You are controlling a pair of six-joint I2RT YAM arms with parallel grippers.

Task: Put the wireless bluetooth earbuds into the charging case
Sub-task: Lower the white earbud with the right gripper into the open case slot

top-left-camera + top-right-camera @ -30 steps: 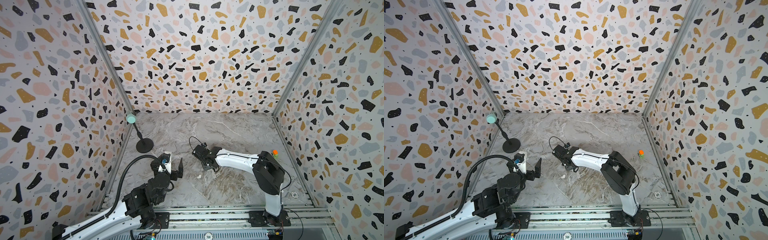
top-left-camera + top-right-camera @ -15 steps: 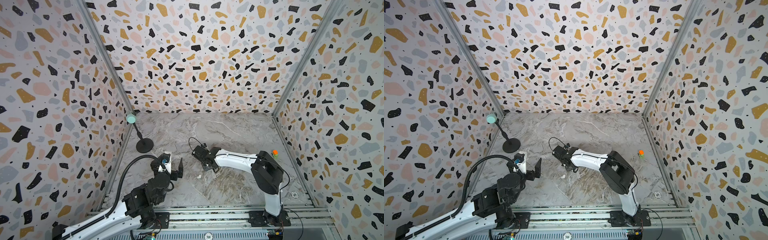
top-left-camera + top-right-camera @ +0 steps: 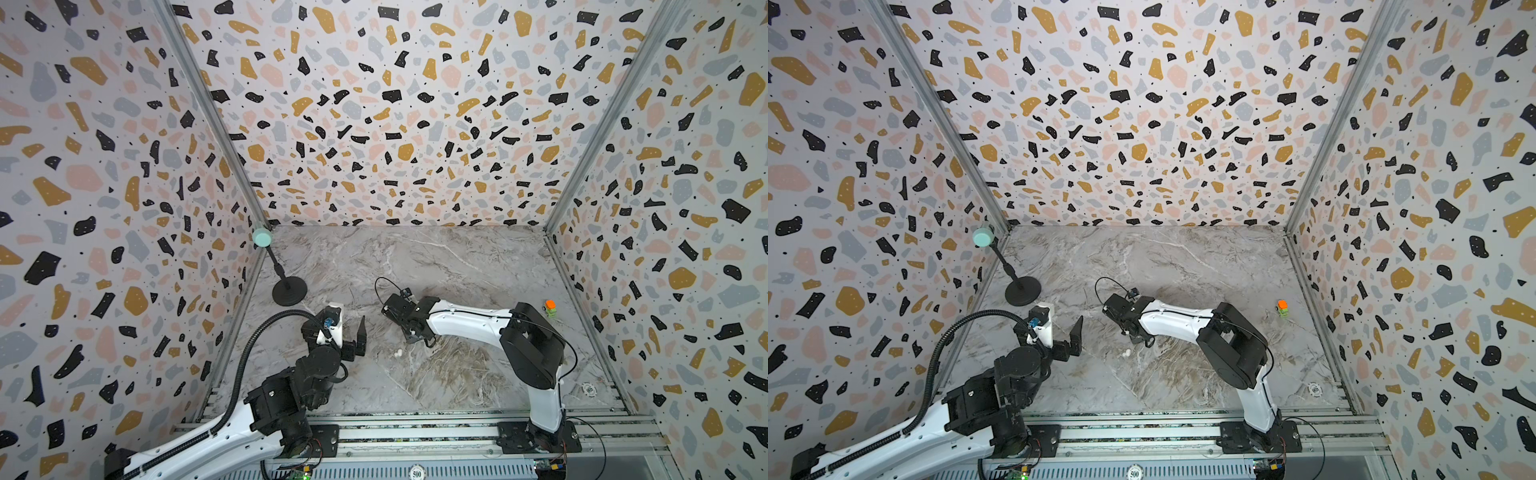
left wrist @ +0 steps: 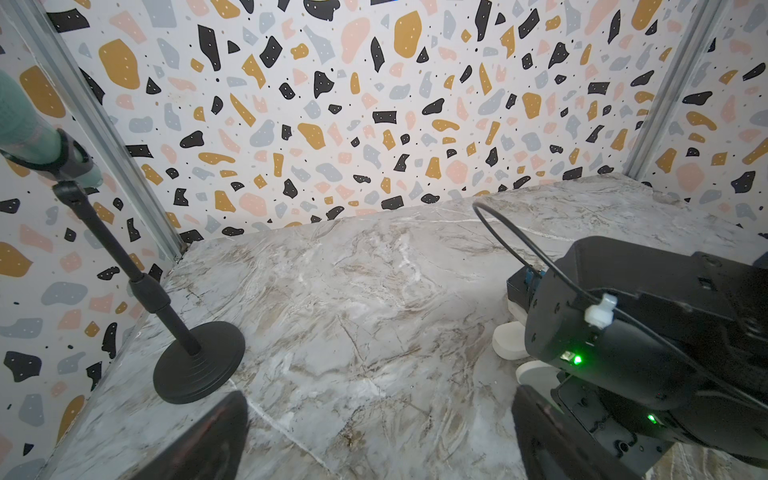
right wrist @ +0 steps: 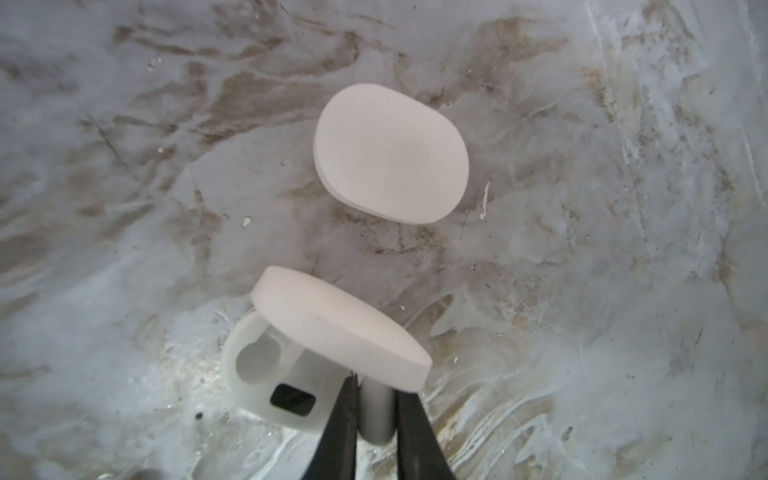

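Your right gripper (image 5: 376, 388) is clenched on a pale stem that looks like an earbud (image 5: 376, 415). It sits right at the open case (image 5: 257, 374), whose lid (image 5: 340, 328) tilts up just past the fingertips; you can't tell whether the stem touches the case. The closed case (image 5: 390, 153) lies farther ahead, apart. In both top views a loose earbud (image 3: 397, 353) lies on the table (image 3: 415, 257) just beside that gripper. Your left gripper (image 3: 348, 332) is spread wide and empty, well apart from the cases.
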